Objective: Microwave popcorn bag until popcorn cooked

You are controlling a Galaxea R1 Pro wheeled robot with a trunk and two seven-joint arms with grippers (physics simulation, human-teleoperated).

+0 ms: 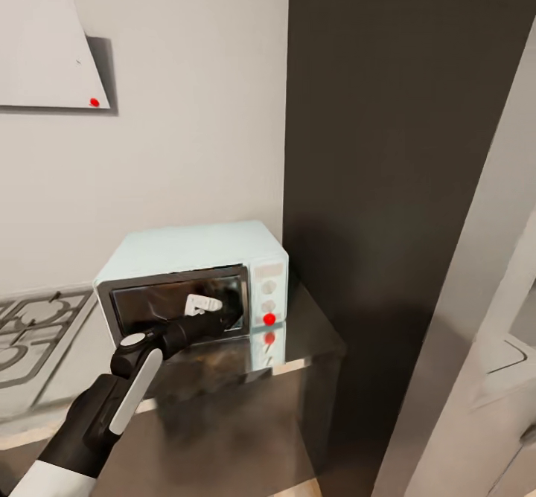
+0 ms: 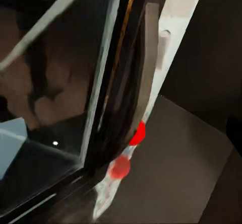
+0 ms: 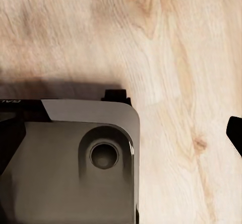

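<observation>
the left arm [image 1: 112, 400] reaches forward from the near edge of the countertop [image 1: 246, 400], its gripper [image 1: 223, 320] up against the dark glass door [image 1: 179, 300] of the microwave [image 1: 195, 277], on the side next the knob panel [image 1: 268, 289]. whether the jaws are open or closed i cannot tell (they merge with the dark glass). the left wrist view looks along the door's edge at close range, with the red dot [image 2: 138, 132] and its reflection on the counter just below. the step in hand looks like working the door, though whether it is fully shut is hard to say. to do it well, press or hook at the edge beside the panel, farthest from what seems the hinge side, and move in an arc, slowly, so the light box does not slide toward the wall [image 1: 186, 110]. the popcorn bag cannot be placed; it may sit behind the glass. the right wrist view looks down on the robot's grey base [image 3: 65, 163] and plank floor [image 3: 176, 58], with a dark tip [image 3: 235, 133] at the edge, so its state is unclear.
</observation>
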